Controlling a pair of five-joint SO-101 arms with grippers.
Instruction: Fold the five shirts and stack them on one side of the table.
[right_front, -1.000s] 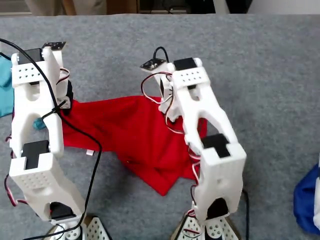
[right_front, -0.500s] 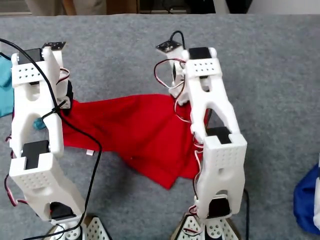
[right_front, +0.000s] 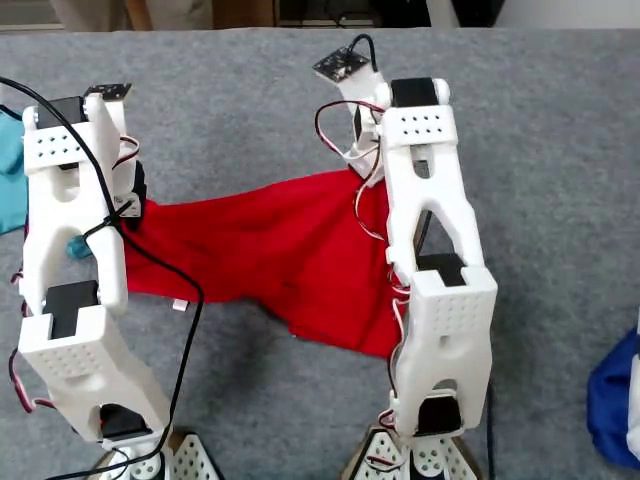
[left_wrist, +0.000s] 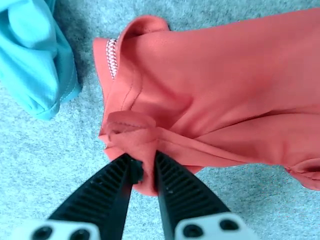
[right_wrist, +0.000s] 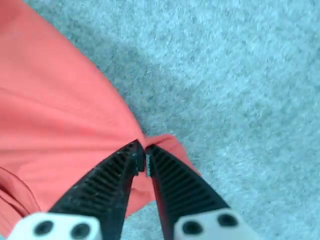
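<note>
The red shirt (right_front: 270, 250) lies stretched long across the grey surface (right_front: 560, 140), between the two arms. The left fingers (left_wrist: 112, 185) pinch one end. The right fingers (right_wrist: 112, 175) pinch the other, so each arm has its own end.

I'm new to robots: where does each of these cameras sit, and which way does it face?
High view: fixed above, looking down on the grey table, left arm, right arm, red shirt.
Left wrist view: on the left arm, looking past the left hand at red shirt and teal shirt.
Right wrist view: on the right arm, looking past the right hand at the red shirt.
Shared: all three show the red shirt.
</note>
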